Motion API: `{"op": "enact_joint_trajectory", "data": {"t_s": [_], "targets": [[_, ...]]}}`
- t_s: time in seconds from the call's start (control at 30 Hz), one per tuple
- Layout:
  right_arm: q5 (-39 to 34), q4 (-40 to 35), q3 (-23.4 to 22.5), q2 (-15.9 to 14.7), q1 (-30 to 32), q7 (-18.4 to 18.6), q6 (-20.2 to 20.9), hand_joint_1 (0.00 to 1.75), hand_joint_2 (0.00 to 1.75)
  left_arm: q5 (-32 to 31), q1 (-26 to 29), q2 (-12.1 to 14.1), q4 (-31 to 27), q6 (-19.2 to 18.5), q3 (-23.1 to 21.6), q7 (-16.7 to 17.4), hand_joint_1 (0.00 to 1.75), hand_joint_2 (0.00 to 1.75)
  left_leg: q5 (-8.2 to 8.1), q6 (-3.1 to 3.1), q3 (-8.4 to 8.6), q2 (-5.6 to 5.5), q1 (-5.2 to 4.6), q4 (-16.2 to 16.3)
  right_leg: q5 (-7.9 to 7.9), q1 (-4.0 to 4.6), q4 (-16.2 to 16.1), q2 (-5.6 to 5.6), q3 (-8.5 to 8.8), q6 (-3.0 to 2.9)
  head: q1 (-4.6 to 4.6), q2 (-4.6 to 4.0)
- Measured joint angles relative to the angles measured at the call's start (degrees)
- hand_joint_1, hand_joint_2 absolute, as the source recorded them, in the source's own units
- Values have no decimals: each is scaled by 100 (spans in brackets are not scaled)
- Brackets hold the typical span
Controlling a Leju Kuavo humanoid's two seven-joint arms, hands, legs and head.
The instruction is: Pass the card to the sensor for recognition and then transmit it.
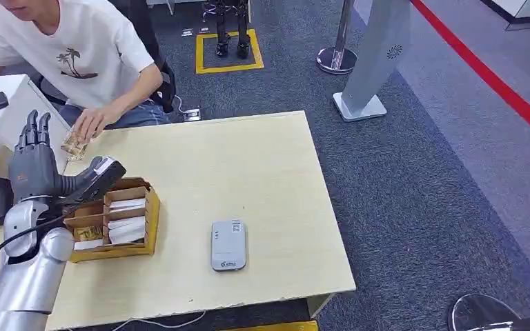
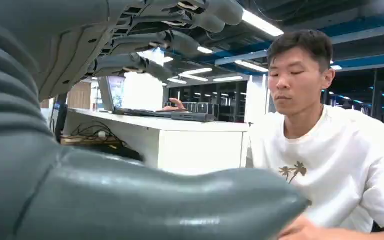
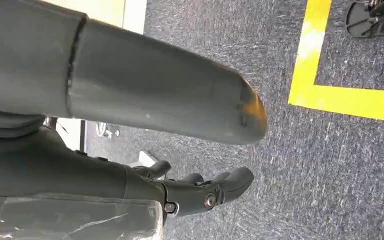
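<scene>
The cards (image 1: 127, 222) lie as pale stacks inside the wooden box (image 1: 152, 215) on the near-left part of the table (image 1: 262, 165), their long edges running roughly across the robot's view, left to right; the box is divided into compartments, and the stacks fill those on its right side; the left hand (image 1: 48, 169) hangs over the box's left edge, just above and to the left of the stacks, palm turned sideways with its fingers (image 1: 34, 131) stretched upward and apart and its thumb (image 1: 98, 176) jutting out over the box's far-left corner; it holds nothing, so the cards sit below and to the right of the thumb, and reaching them would probably mean tipping the hand down and shifting it slightly rightward; the sensor (image 1: 228, 245), a flat grey device, rests on the table well apart to the right of the box, its long axis pointing away from the robot; the right hand (image 3: 180, 150) points at the carpeted floor beside the table, fingers stretched out open, holding nothing, so the left hand is clearly the nearer one; a person (image 1: 83, 48) sits at the far-left corner, one hand resting on a small packet (image 1: 74, 146) at the table's edge
</scene>
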Motion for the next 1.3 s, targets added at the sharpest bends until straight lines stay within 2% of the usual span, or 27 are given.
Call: {"op": "enact_joint_trajectory", "data": {"t_s": [0.07,0.17,0.4,0.57,0.8,1.0,1.17,1.3], "targets": [[-37,0,0,0,2,0,-2,0,175,74,8,-4,-57,-145,-55,-9,0,175,0,0,0,-2,0,0,0,0,0,-1,0,0,0,0],[-111,0,0,0,2,-9,0,0,175,394,66,-22,-234,-624,-210,-70,0,175,0,0,0,-3,0,0,0,0,0,-2,0,0,-2,0],[-286,-7,0,0,11,-61,-2,0,175,1752,192,-20,-717,-1787,-761,-151,0,175,0,0,-1,-3,0,0,0,0,0,-2,2,0,-2,0],[-345,-7,0,-2,16,-92,-4,0,175,2473,226,202,-1005,-2393,-1119,-277,0,175,0,0,-1,-1,1,0,0,0,0,-1,1,0,0,0],[-367,-7,0,-4,17,-101,-11,0,175,2982,301,422,-1252,-2677,-1318,-326,0,175,0,0,-1,-1,1,0,0,1,1,-1,0,0,0,0],[-393,-7,0,-11,16,-118,-9,0,175,3534,323,778,-1427,-2951,-1473,-199,0,175,0,0,-1,-1,1,0,0,1,1,0,0,0,0,0],[-393,-7,0,-22,17,-120,-9,0,175,3665,330,1141,-1506,-3097,-1558,-101,0,175,0,0,-1,0,2,0,-1,1,1,1,0,-1,0,0],[-409,-7,0,-24,15,-120,-15,0,175,3613,387,1349,-1585,-3077,-1620,-85,0,175,0,0,-1,0,2,-1,-1,2,1,0,0,-1,0,0]]}}
